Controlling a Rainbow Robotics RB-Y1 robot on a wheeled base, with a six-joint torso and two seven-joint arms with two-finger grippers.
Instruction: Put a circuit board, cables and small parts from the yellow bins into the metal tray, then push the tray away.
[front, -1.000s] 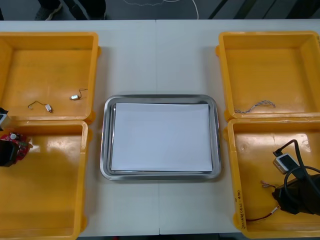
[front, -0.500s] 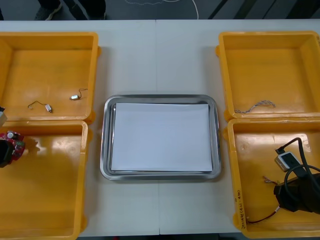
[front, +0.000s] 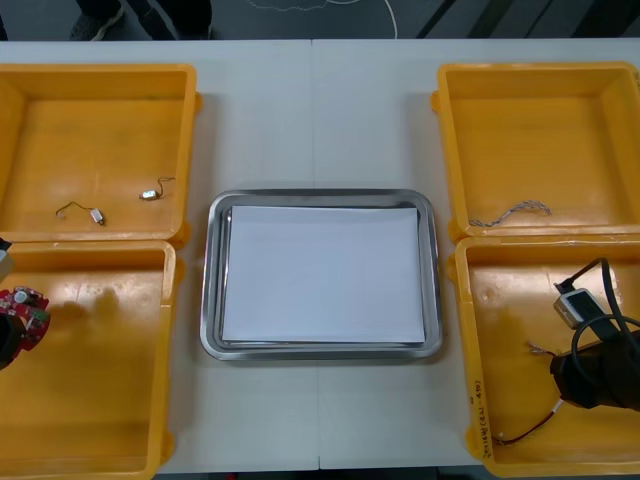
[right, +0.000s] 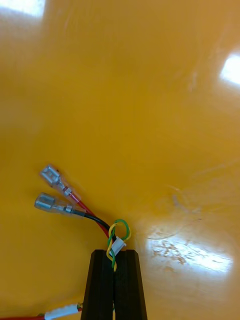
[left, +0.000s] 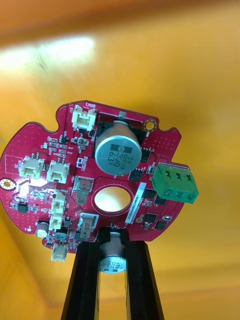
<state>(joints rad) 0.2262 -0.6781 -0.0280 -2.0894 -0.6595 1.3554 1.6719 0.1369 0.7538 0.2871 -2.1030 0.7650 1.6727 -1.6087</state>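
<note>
Right wrist view: low in a yellow bin, the right claw nips the red and yellow cable, seemingly thinly, so it may slip. The left claw grips the circuit board.

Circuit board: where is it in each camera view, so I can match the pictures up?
Front view: board at the picture's left edge, over the left near bin.
Left wrist view: board clamped by its edge in the left gripper, yellow floor behind.
Right wrist view: faces the right gripper, shut on a cable, instead.
Shared landmark: the left near bin, whose floor backs the board.
</note>
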